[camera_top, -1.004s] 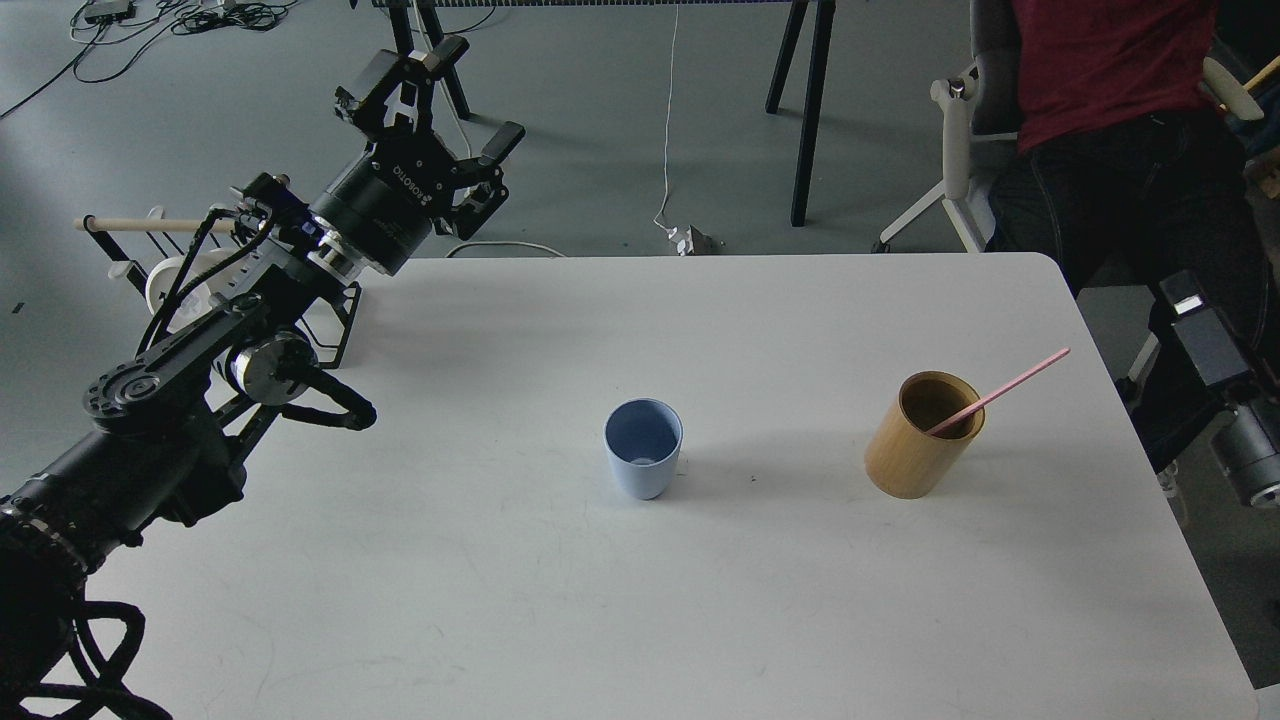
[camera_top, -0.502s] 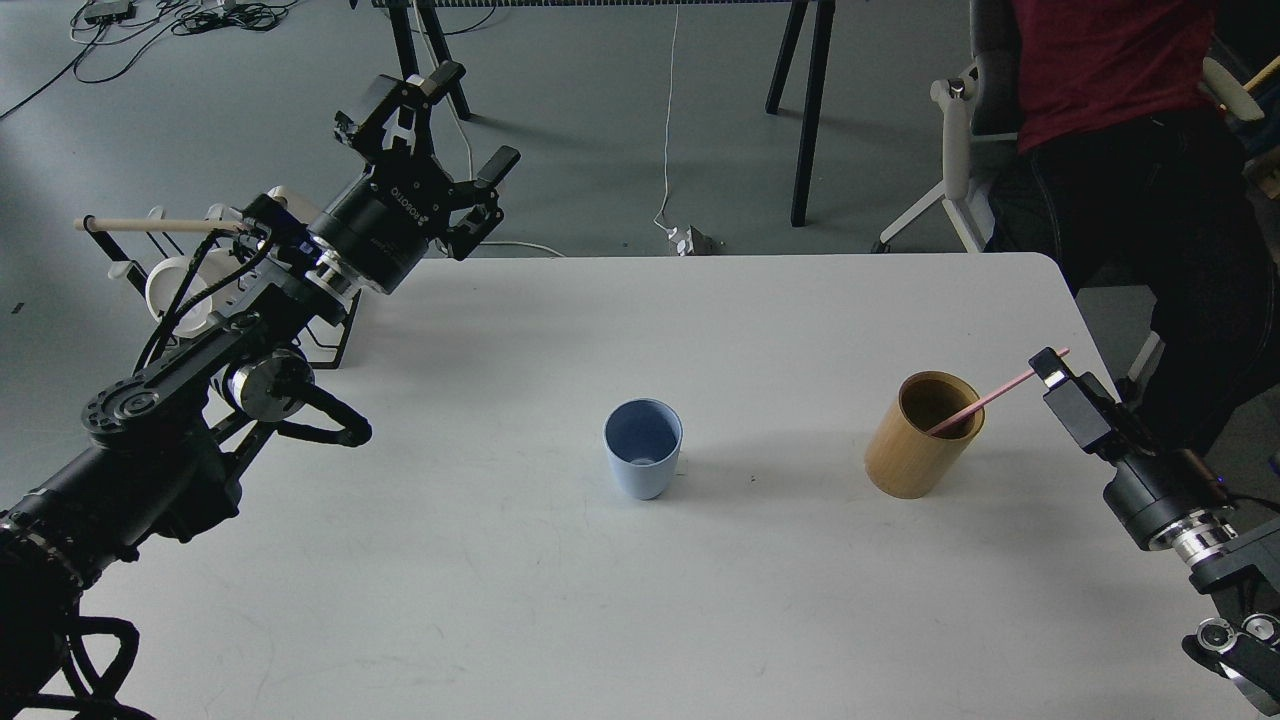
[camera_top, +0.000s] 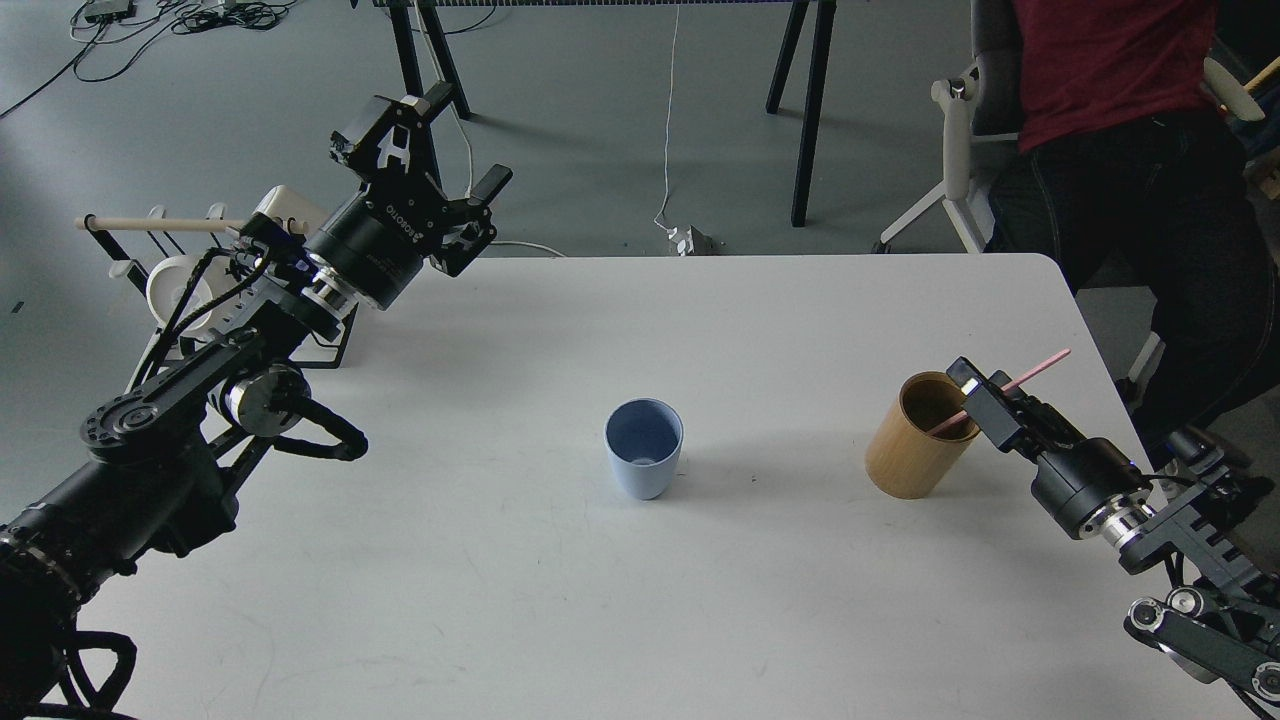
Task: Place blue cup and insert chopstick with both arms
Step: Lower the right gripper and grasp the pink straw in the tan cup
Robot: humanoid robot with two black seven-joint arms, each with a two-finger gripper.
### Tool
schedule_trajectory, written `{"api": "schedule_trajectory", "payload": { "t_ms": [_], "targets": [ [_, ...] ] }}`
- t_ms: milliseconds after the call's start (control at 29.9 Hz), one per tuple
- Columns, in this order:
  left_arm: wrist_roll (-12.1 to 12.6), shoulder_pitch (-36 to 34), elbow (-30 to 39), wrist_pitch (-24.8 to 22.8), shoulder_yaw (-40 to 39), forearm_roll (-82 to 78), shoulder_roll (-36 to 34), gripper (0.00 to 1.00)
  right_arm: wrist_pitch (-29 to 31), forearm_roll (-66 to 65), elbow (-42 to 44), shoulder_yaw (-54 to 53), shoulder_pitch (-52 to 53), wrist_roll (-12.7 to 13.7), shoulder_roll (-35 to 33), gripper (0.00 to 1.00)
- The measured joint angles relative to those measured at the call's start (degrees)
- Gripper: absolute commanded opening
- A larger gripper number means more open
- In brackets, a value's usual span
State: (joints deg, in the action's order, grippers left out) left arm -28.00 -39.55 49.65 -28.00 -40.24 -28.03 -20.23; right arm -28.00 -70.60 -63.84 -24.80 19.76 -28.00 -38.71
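Over the last second the right gripper [camera_top: 985, 400] has been brought in from the table's right edge, where only part of the arm showed, and is now set against the upper rim of the wooden holder [camera_top: 915, 440], right at the shaft of the chopstick [camera_top: 1040, 366]. This is judged to be the reach for the chopstick, the first move of the insertion. Whether its fingers are parted or closed cannot be told, since the gripper is seen dark and nearly end-on; a grasp cannot be confirmed.

The left gripper [camera_top: 432, 150] has been lowered slightly over the same interval, and is held high beyond the far left corner of the table [camera_top: 500, 600], its fingers spread wide and holding nothing. It has stayed well away from the blue cup [camera_top: 643, 461], which has not been moved.

The chopstick is found leaning in the holder, its lower end hidden inside and its free pink end projecting up and to the right, just past the right gripper's tip. The shaft appears to pass right at the fingertips, though contact cannot be made out. The blue cup is seen upright and empty, well to the left of the right gripper and well apart from the left one, below and to its right.
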Motion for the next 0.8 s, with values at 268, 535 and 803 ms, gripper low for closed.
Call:
{"api": "schedule_trajectory", "payload": {
  "t_ms": [268, 535, 803],
  "targets": [
    [0.0, 0.8, 0.0, 0.0, -0.1, 0.0, -0.1, 0.95, 0.0, -0.3, -0.3, 0.3, 0.0, 0.0, 0.0, 0.38],
    [0.0, 0.9, 0.0, 0.0, -0.3, 0.0, 0.0, 0.95, 0.0, -1.1, -0.5, 0.3, -0.8, 0.0, -0.2, 0.22],
    [0.0, 1.0, -0.1, 0.0, -0.3, 0.0, -0.1, 0.97, 0.0, -1.1, -0.6, 0.5, -0.9, 0.0, -0.5, 0.03]
  ]
}}
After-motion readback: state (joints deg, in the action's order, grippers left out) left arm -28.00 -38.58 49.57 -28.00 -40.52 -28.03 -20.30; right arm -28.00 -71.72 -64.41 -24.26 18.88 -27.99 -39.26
